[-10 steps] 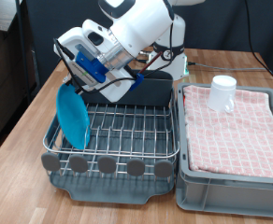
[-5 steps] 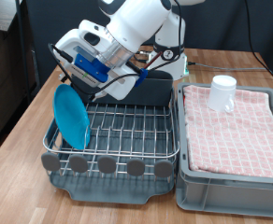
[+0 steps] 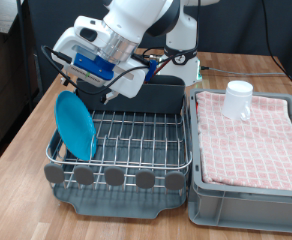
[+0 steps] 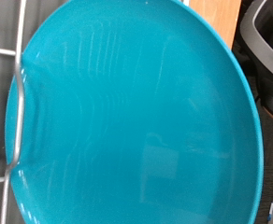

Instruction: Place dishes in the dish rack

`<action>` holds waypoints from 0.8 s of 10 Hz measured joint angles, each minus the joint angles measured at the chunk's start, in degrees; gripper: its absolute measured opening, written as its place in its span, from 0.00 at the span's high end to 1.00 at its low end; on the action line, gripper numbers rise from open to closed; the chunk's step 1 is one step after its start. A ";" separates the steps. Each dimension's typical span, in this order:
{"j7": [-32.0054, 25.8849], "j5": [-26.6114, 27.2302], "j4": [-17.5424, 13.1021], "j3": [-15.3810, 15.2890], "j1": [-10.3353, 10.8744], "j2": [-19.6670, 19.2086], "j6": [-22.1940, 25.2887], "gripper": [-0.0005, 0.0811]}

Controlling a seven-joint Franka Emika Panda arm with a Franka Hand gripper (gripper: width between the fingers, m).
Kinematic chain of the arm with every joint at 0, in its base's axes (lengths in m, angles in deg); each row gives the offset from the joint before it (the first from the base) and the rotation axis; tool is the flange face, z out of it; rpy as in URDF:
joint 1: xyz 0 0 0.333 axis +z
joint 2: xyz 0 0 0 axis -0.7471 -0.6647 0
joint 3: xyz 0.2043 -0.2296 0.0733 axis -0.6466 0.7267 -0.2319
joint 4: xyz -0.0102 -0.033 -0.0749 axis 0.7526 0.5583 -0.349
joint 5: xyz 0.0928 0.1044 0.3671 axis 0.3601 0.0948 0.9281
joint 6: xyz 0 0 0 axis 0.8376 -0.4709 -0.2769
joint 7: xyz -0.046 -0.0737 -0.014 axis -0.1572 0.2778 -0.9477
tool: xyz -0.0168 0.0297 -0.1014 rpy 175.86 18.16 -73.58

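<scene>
One glossy round blue plate (image 3: 76,124) upright in wire dish rack (image 3: 136,135), jaws above, grip state unclear

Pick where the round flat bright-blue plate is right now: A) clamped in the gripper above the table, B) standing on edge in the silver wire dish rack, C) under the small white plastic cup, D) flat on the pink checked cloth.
B: the round flat bright-blue plate stands on edge in the silver wire dish rack, gripper just above it.
</scene>
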 joint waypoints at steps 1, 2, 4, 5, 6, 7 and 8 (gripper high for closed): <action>-2.95 2.53 -0.08 0.00 0.00 1.27 0.39 0.01; -5.46 3.72 -0.36 -0.04 0.02 2.72 1.61 0.01; -6.74 4.02 -0.37 -0.29 0.04 4.02 3.28 0.01; -10.93 11.25 -0.66 -0.48 0.04 3.74 5.30 0.01; -16.98 19.20 -2.20 -0.97 0.11 3.76 9.96 0.01; -20.13 23.39 -4.05 -1.64 0.37 4.11 14.72 0.01; -21.76 25.99 -5.27 -2.36 0.75 5.00 18.18 0.01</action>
